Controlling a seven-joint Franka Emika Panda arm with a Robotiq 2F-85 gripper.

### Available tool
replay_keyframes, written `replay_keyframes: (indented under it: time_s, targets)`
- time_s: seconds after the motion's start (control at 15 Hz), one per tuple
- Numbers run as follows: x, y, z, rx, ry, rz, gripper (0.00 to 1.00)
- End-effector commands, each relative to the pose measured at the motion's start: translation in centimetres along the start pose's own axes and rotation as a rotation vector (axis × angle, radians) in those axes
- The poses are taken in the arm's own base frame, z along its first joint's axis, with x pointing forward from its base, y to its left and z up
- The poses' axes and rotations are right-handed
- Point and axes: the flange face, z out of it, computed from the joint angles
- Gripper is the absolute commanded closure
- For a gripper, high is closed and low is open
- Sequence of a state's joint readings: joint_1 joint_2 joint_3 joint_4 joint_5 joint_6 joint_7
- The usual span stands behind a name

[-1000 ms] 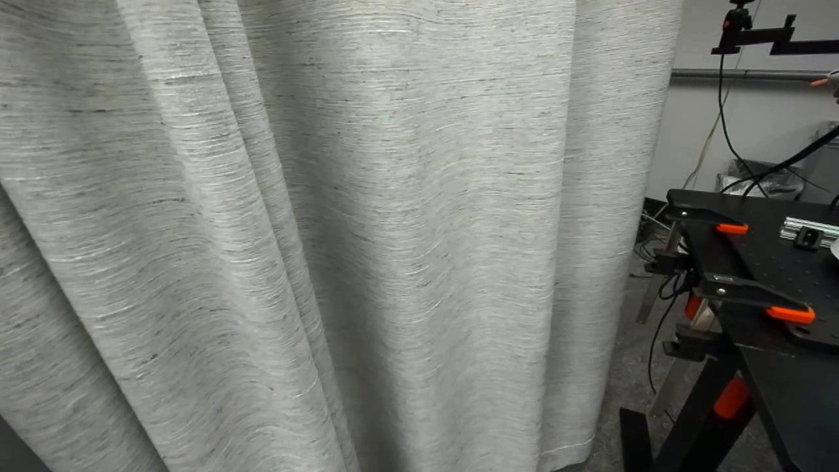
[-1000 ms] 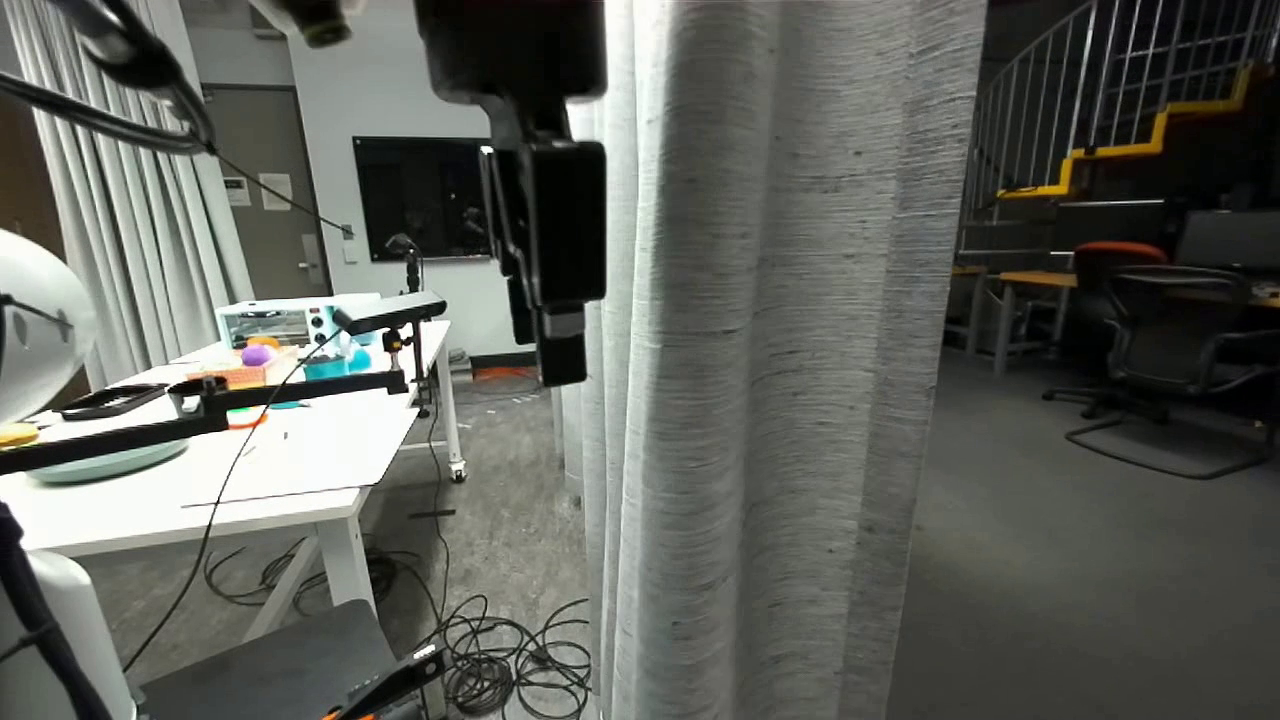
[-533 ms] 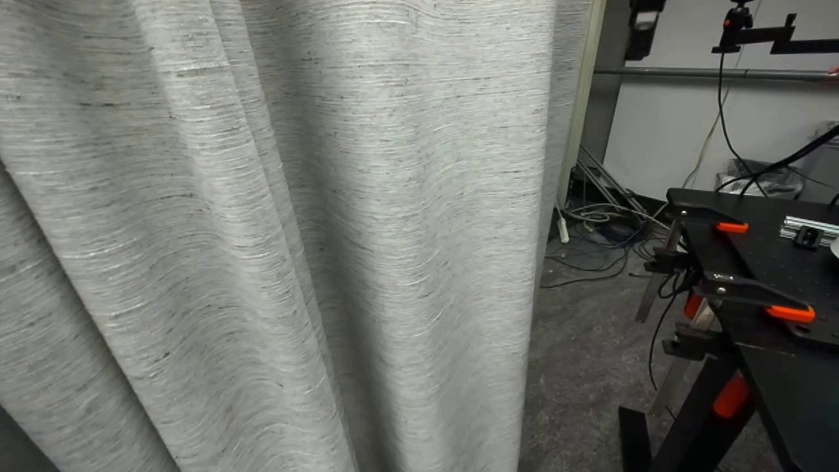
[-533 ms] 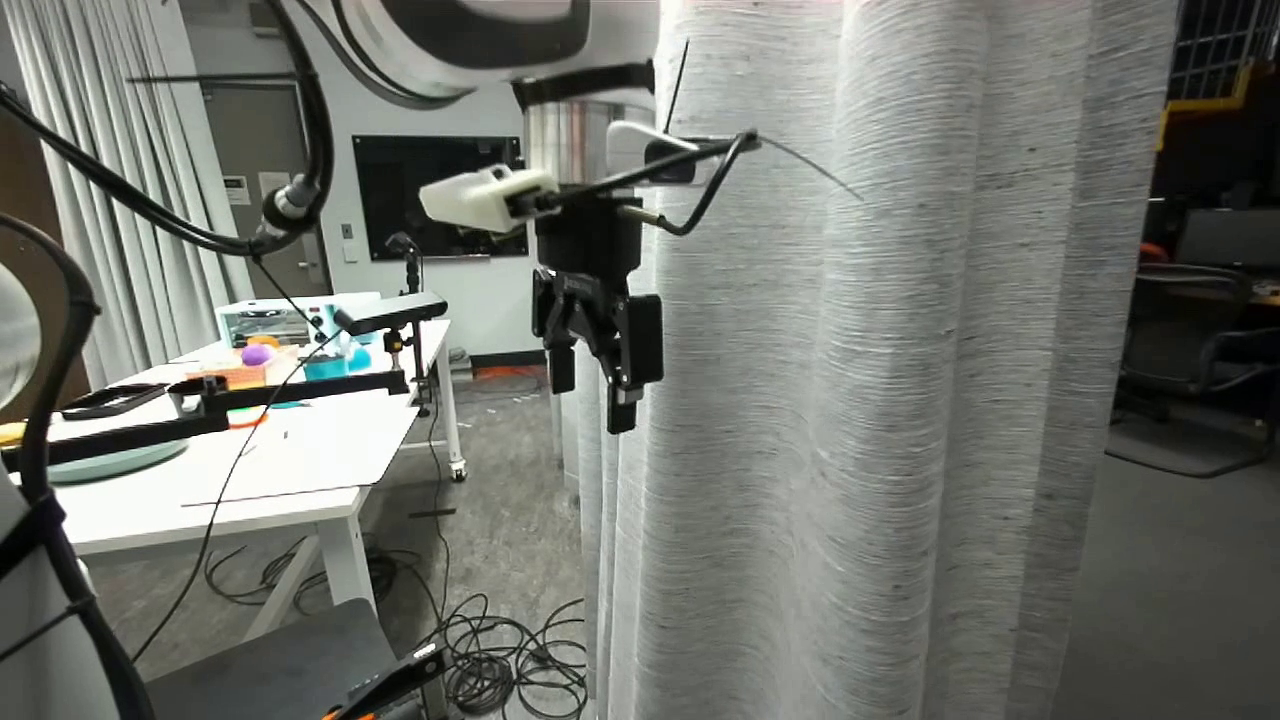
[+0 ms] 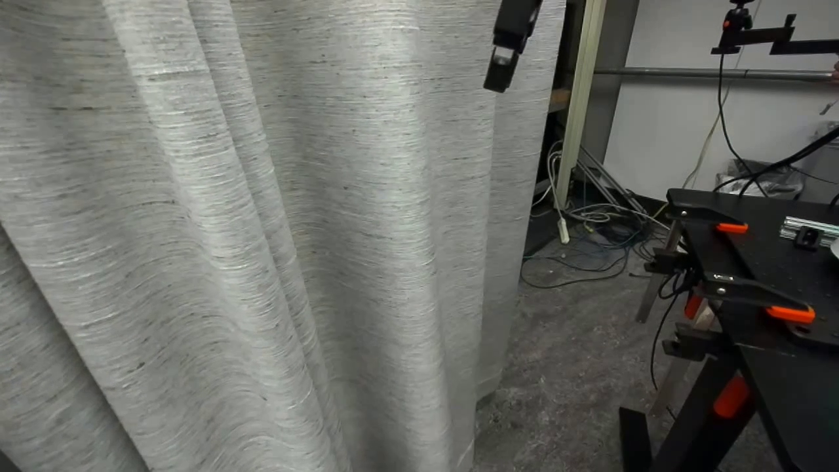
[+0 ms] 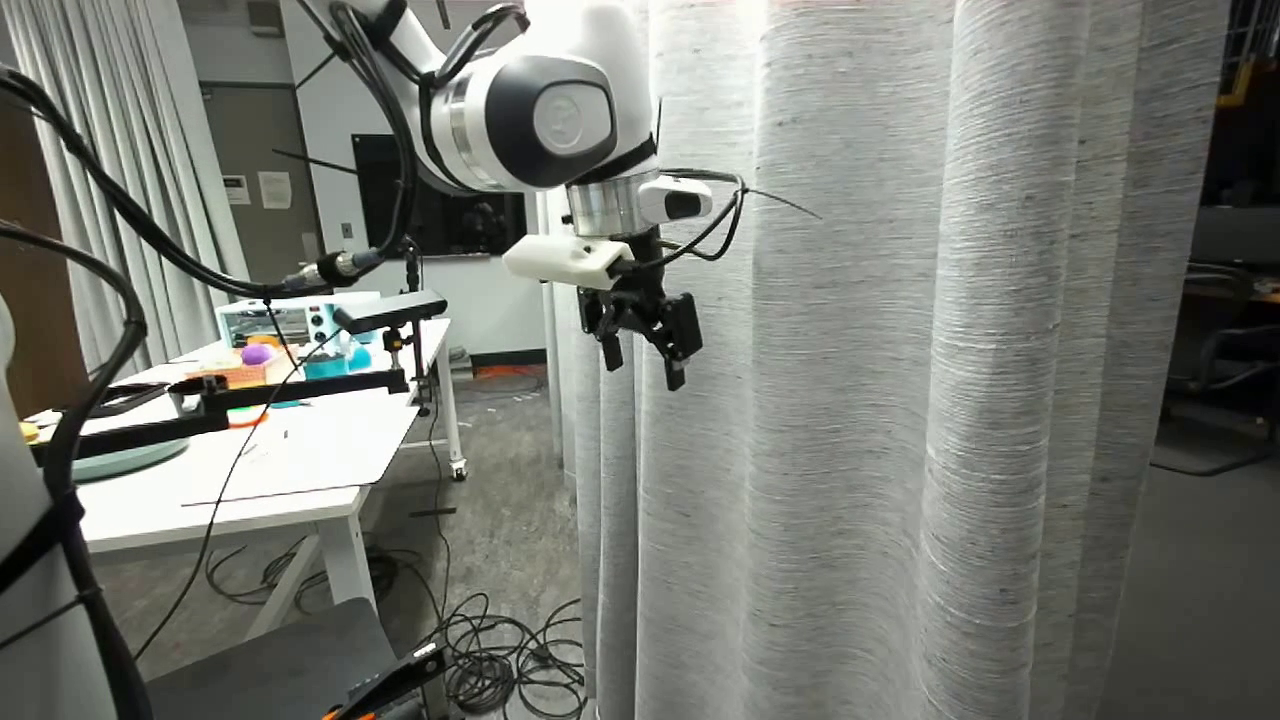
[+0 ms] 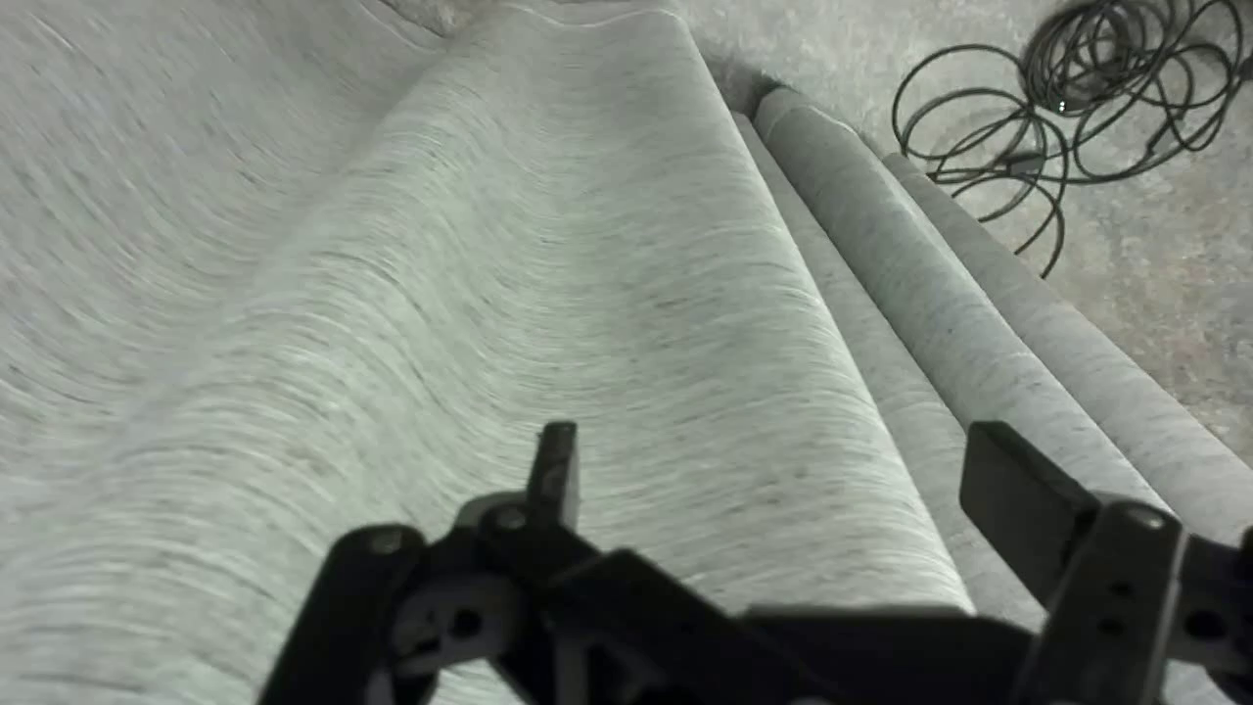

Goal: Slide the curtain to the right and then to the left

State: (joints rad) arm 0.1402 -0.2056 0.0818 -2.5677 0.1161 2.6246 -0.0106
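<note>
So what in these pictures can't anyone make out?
Big curtain, both exterior views: top cut off by the upper edge; it hides whatever is behind.
Gripper, wrist view: its base cut off by the bottom edge.
Papers on the door, in an exterior view: too small to read.

In an exterior view the camera stands near the light grey heathered fabric curtain and faces its folds, tipped downward, with a flat black counter at right. In an exterior view the camera looks nearly level past the white jointed robot arm, the curtain at right, a white rectangular counter at left. Both exterior views share the curtain and black two-fingered end effector. The wrist view looks steeply down close along the folds, sharing the loosely coiled thin black cable with an exterior view.
</note>
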Motion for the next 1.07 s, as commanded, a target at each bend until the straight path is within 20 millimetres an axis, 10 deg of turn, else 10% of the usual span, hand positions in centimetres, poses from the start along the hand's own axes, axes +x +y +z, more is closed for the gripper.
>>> replay_keyframes:
  time_s: [0.0,1.0]
  targets:
    - [2.9,-2.5,0.4,0.043,0.076,-0.025,0.0]
    - [13.3,-5.4,-2.2,0.07,0.607,-0.057,0.0]
